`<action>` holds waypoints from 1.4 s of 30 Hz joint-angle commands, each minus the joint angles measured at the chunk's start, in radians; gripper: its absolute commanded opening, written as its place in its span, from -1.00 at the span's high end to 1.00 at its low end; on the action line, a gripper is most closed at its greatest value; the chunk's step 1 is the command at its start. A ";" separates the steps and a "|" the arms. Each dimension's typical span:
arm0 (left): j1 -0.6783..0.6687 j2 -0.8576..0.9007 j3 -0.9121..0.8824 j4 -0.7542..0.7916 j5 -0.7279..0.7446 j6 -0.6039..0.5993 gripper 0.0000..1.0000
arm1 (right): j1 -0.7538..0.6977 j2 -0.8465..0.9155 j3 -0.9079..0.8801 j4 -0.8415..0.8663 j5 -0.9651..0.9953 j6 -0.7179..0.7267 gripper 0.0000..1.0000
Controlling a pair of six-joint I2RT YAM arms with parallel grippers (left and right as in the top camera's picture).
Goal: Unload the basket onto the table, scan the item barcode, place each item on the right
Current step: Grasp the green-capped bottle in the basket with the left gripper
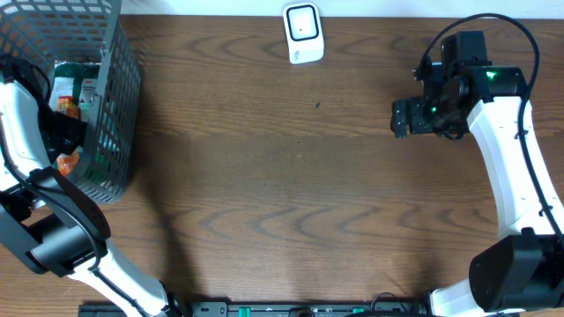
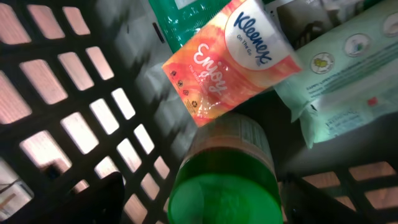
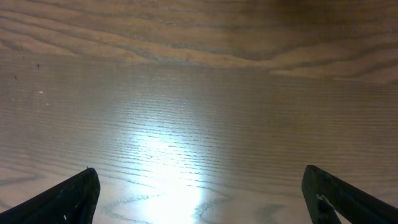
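Grey mesh basket [image 2: 74, 118], rigid square lattice, at the table's left end. Items visible inside include:
- one round glossy green bottle [image 2: 224, 168] with a paper label
- one soft orange Kleenex pack [image 2: 227, 59]
- one pale crinkled wipes pack [image 2: 339, 74]
- one green foil packet [image 2: 186, 18]

Left gripper [image 2: 200, 202] is down in the basket, jaws wide apart. The bottle lies between its fingers and neither touches it.

Right gripper [image 3: 199, 196] is spread wide over the bare wood-grain table [image 3: 199, 74]. One white scanner [image 1: 302, 33] sits at the far edge.
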 commanded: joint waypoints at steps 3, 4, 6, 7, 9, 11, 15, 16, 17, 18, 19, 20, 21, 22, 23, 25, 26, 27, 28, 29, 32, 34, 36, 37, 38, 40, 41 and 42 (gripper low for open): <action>0.004 -0.002 -0.059 0.037 0.032 -0.023 -0.62 | -0.019 0.002 0.018 0.000 0.009 -0.015 -0.99; 0.004 -0.002 -0.069 0.041 0.036 -0.023 -0.62 | -0.019 0.002 0.018 0.000 0.009 -0.015 -0.99; 0.003 -0.002 -0.090 0.053 0.039 -0.023 -0.62 | -0.019 0.002 0.018 0.000 0.009 -0.015 -0.98; 0.003 -0.002 -0.099 0.056 0.039 -0.023 -0.62 | -0.019 0.002 0.018 0.000 0.009 -0.015 -0.98; 0.003 -0.002 -0.116 0.069 0.045 -0.023 -0.62 | -0.019 0.002 0.018 0.000 0.009 -0.015 -0.98; 0.003 -0.002 -0.131 0.080 0.047 -0.023 -0.62 | -0.019 0.002 0.018 0.000 0.009 -0.015 -0.99; -0.004 -0.002 -0.163 0.106 0.046 -0.023 -0.62 | -0.019 0.002 0.018 0.000 0.009 -0.015 -0.99; -0.007 -0.002 -0.171 0.114 0.046 -0.023 -0.61 | -0.019 0.002 0.018 0.000 0.009 -0.015 -0.99; -0.011 -0.002 -0.179 0.121 0.047 -0.023 -0.61 | -0.019 0.002 0.018 0.000 0.009 -0.015 -0.98; -0.014 -0.002 -0.185 0.127 0.046 -0.023 -0.62 | -0.019 0.002 0.018 0.000 0.009 -0.015 -0.99; -0.018 -0.002 -0.192 0.132 0.046 -0.023 -0.61 | -0.019 0.002 0.018 0.000 0.009 -0.015 -0.99; -0.020 -0.002 -0.197 0.138 0.046 -0.023 -0.62 | -0.019 0.002 0.018 0.000 0.009 -0.015 -0.99; -0.024 -0.002 -0.200 0.143 0.046 -0.023 -0.61 | -0.019 0.002 0.018 0.000 0.009 -0.015 -0.99; -0.026 -0.002 -0.200 0.143 0.047 -0.023 -0.59 | -0.019 0.002 0.018 0.000 0.009 -0.015 -0.98; -0.026 -0.002 -0.200 0.143 0.047 -0.023 -0.57 | -0.019 0.002 0.018 0.000 0.009 -0.015 -0.99; -0.025 -0.007 -0.200 0.142 0.047 -0.023 -0.47 | -0.019 0.002 0.018 0.000 0.009 -0.015 -0.98; -0.025 -0.010 -0.200 0.143 0.046 -0.023 -0.47 | -0.019 0.002 0.018 0.000 0.009 -0.015 -0.99; -0.023 -0.018 -0.197 0.146 0.046 -0.023 -0.46 | -0.019 0.002 0.018 0.000 0.009 -0.015 -0.98; -0.022 -0.027 -0.190 0.147 0.046 -0.023 -0.46 | -0.019 0.002 0.018 0.000 0.009 -0.015 -0.99; -0.020 -0.035 -0.183 0.146 0.046 -0.023 -0.41 | -0.019 0.002 0.018 0.000 0.009 -0.015 -0.99; -0.018 -0.070 -0.164 0.150 0.047 -0.023 -0.29 | -0.019 0.002 0.018 0.000 0.009 -0.015 -0.99; -0.018 -0.097 -0.164 0.155 0.046 -0.023 -0.24 | -0.019 0.002 0.018 0.000 0.009 -0.015 -0.99; -0.018 -0.125 -0.164 0.158 0.046 -0.023 -0.21 | -0.019 0.002 0.018 0.000 0.009 -0.015 -0.99; -0.018 -0.137 -0.164 0.162 0.046 -0.023 -0.22 | -0.019 0.002 0.018 0.000 0.009 -0.015 -0.99; -0.018 -0.150 -0.164 0.167 0.046 -0.023 -0.21 | -0.019 0.002 0.018 0.000 0.009 -0.015 -0.98; -0.018 -0.178 -0.164 0.180 0.046 -0.023 -0.21 | -0.019 0.002 0.018 0.000 0.009 -0.015 -0.99; -0.018 -0.195 -0.164 0.192 0.046 -0.023 -0.21 | -0.019 0.002 0.018 0.000 0.009 -0.015 -0.98; -0.018 -0.211 -0.164 0.201 0.046 -0.023 -0.20 | -0.019 0.002 0.018 0.000 0.009 -0.015 -0.98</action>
